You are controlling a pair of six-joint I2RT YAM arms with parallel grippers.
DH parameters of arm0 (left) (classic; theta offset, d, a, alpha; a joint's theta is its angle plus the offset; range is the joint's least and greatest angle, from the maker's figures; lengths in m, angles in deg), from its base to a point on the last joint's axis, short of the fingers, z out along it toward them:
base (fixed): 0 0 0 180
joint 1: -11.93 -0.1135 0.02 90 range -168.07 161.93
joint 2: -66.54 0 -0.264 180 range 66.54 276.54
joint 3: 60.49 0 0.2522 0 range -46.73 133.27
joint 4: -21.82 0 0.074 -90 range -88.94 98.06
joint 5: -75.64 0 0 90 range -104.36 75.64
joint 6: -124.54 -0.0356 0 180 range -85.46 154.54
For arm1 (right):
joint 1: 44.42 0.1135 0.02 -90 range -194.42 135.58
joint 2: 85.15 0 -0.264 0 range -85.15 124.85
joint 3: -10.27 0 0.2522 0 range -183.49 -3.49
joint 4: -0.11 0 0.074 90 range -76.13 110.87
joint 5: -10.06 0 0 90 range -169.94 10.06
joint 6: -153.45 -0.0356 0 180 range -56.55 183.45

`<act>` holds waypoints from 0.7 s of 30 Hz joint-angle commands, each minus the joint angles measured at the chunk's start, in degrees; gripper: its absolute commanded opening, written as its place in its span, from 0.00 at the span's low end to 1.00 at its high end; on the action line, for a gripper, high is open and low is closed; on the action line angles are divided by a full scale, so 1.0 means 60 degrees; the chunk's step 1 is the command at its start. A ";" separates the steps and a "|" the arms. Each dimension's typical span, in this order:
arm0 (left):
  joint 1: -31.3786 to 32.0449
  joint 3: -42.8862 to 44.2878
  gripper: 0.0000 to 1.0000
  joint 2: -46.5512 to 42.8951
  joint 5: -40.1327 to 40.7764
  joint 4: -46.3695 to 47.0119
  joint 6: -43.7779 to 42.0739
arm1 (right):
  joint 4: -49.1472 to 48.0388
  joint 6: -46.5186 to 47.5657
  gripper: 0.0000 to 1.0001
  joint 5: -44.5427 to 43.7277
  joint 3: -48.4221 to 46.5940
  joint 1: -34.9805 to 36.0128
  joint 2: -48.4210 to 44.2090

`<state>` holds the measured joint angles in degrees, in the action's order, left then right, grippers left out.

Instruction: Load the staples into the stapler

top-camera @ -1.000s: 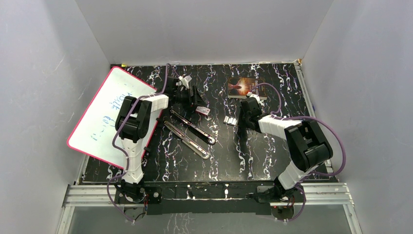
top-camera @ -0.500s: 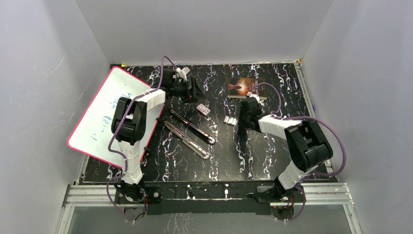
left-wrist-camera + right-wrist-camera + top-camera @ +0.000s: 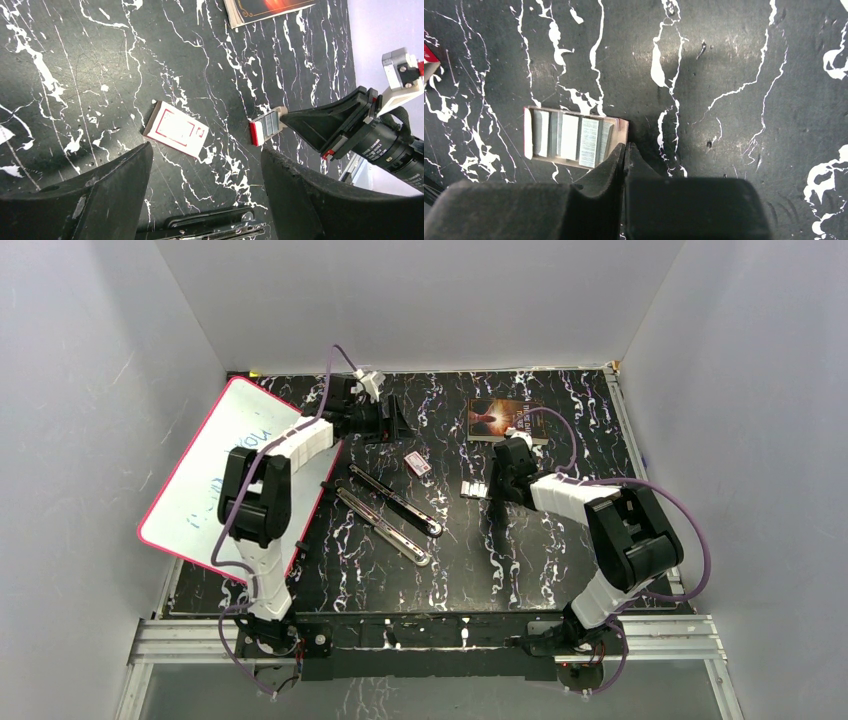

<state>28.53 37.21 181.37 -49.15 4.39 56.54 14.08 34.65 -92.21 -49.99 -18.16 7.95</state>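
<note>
The stapler (image 3: 390, 515) lies opened flat on the black marbled table, its two long arms side by side; its end shows at the bottom of the left wrist view (image 3: 215, 225). The staples (image 3: 574, 136) are silvery strips in a small cardboard tray (image 3: 472, 488), also seen in the left wrist view (image 3: 266, 127). My right gripper (image 3: 625, 146) is shut, its tips against the tray's right end wall; I cannot tell whether cardboard is pinched. My left gripper (image 3: 206, 150) hangs open above the table, holding nothing, behind the white-and-red box sleeve (image 3: 175, 128).
The box sleeve (image 3: 418, 465) lies between the two grippers. A dark book (image 3: 505, 418) rests at the back right. A pink-framed whiteboard (image 3: 230, 470) leans at the left beside the left arm. White walls enclose the table.
The left gripper has risen, away from the box sleeve, and opened wider. The right jaws closed fully at the tray's end. The sleeve lies free.
</note>
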 commanded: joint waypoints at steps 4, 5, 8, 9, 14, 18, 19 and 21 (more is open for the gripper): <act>-0.0047 -0.0630 0.78 -0.1145 0.0260 0.0185 -0.0388 | -0.0063 0.0551 0.05 -0.0057 -0.0841 -0.0043 0.0217; -0.0052 -0.0675 0.78 -0.1171 0.0271 0.0218 -0.0398 | -0.0053 0.0645 0.04 -0.0045 -0.0956 -0.0049 0.0311; -0.0053 -0.0780 0.78 -0.1247 0.0361 0.0294 -0.0452 | 0.0006 0.0955 0.04 0.0023 -0.1399 -0.0043 0.0687; -0.0053 -0.0801 0.78 -0.1251 0.0374 0.0300 -0.0458 | 0.0020 0.1047 0.04 0.0053 -0.1525 -0.0047 0.0809; -0.0055 -0.0934 0.78 -0.1291 0.0333 0.0346 -0.0486 | 0.0117 0.1695 0.09 0.0287 -0.2097 -0.0047 0.1470; -0.0056 -0.0953 0.78 -0.1325 0.0371 0.0303 -0.0557 | 0.0168 0.2160 0.10 0.0365 -0.2422 -0.0064 0.1781; -0.0055 -0.0953 0.78 -0.1349 0.0379 0.0290 -0.0573 | 0.0201 0.2283 0.10 0.0414 -0.2494 -0.0079 0.1838; -0.0048 -0.0975 0.78 -0.1367 0.0364 0.0288 -0.0590 | 0.0232 0.2568 0.09 0.0650 -0.2651 -0.0093 0.1962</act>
<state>28.53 31.72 177.13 -46.66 5.88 54.10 15.11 45.65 -90.18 -62.47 -18.18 18.48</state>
